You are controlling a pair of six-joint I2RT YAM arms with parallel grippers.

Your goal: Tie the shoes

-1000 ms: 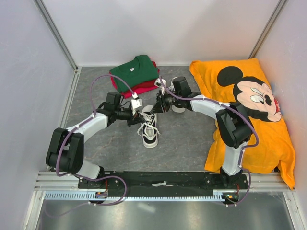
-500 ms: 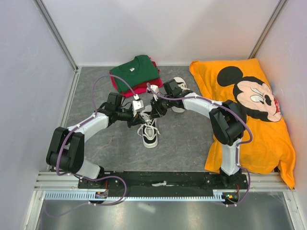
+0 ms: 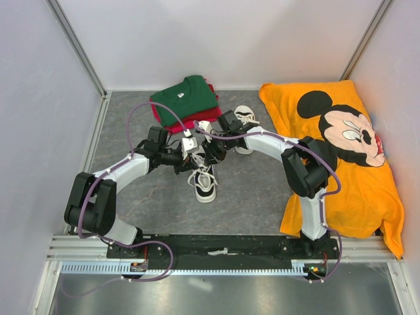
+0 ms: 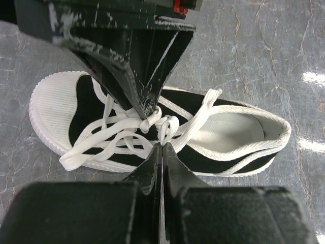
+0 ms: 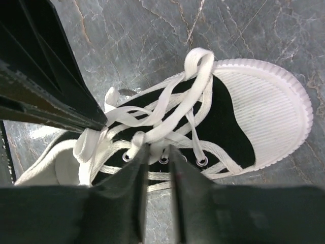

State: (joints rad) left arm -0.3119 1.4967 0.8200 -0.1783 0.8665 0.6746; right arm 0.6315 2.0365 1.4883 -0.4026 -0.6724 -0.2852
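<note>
A black shoe (image 3: 205,188) with a white toe cap lies on the grey floor, its white laces (image 4: 122,129) loosely tangled over the tongue. My left gripper (image 4: 162,146) hangs over its middle, shut on a bunch of lace. Opposite it my right gripper (image 5: 157,150) has its jaws a narrow gap apart, with a lace between the tips. The two grippers' tips nearly meet over the shoe's eyelets (image 5: 163,160). The second shoe (image 3: 245,117) lies farther back, partly hidden by the right arm.
A folded green shirt (image 3: 185,97) on a red one lies at the back, just behind the grippers. An orange Mickey Mouse cloth (image 3: 341,164) covers the right side. White walls close in the left, right and back.
My right gripper has moved down over the shoe. The left gripper has barely moved and stays shut.
</note>
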